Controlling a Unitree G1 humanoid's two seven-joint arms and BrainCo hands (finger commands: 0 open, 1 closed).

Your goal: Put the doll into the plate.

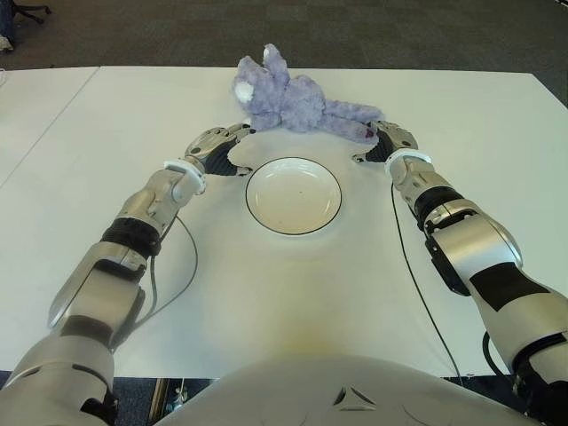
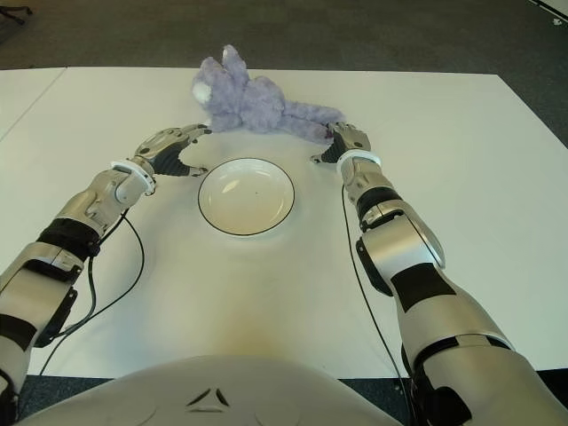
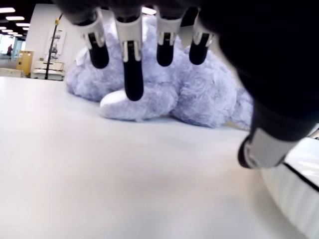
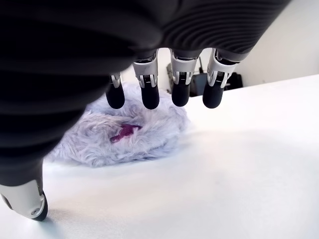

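Purple plush doll [image 1: 293,102] lies on white surface [image 1: 106,133] beyond the empty plate [image 1: 293,195]. Left hand [image 1: 217,142] and right hand [image 1: 386,140] flank it, fingers spread, holding nothing.

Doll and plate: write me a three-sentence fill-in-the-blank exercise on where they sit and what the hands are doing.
1. The purple doll lies on the white ____, beyond the plate.
2. The plate holds ____.
3. The left hand and right hand flank the doll, fingers spread, gripping ____.

Missing words: table; nothing; nothing
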